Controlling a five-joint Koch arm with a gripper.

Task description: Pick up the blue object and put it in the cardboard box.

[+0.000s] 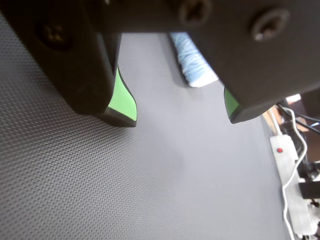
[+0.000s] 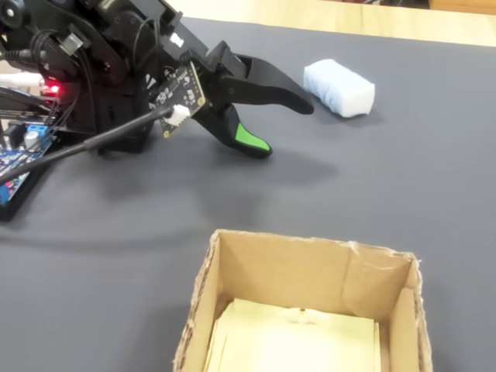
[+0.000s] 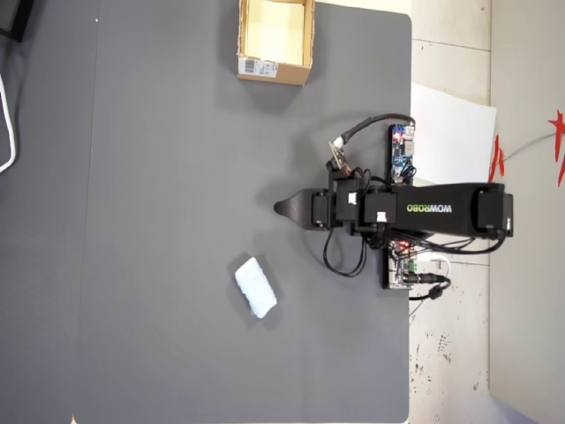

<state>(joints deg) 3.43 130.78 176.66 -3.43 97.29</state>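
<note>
The blue object point(image 2: 339, 87) is a pale, soft oblong lump lying on the dark mat. In the overhead view the blue object point(image 3: 255, 287) lies below and left of the arm. My gripper point(image 2: 283, 128) hangs low over the mat, open and empty, short of the lump. In the wrist view the gripper point(image 1: 180, 117) shows two green-padded fingers point(image 1: 122, 100) set well apart. The blue object point(image 1: 192, 60) sits beyond them, nearer the right finger. The cardboard box point(image 2: 310, 275) stands open-topped in the foreground. From overhead the cardboard box point(image 3: 291, 71) is at the mat's top edge.
A blue circuit board point(image 3: 403, 150) and cables sit by the arm's base at the mat's right edge. A white power strip point(image 1: 290, 175) lies off the mat. White paper point(image 3: 450, 132) lies on the floor beside the table.
</note>
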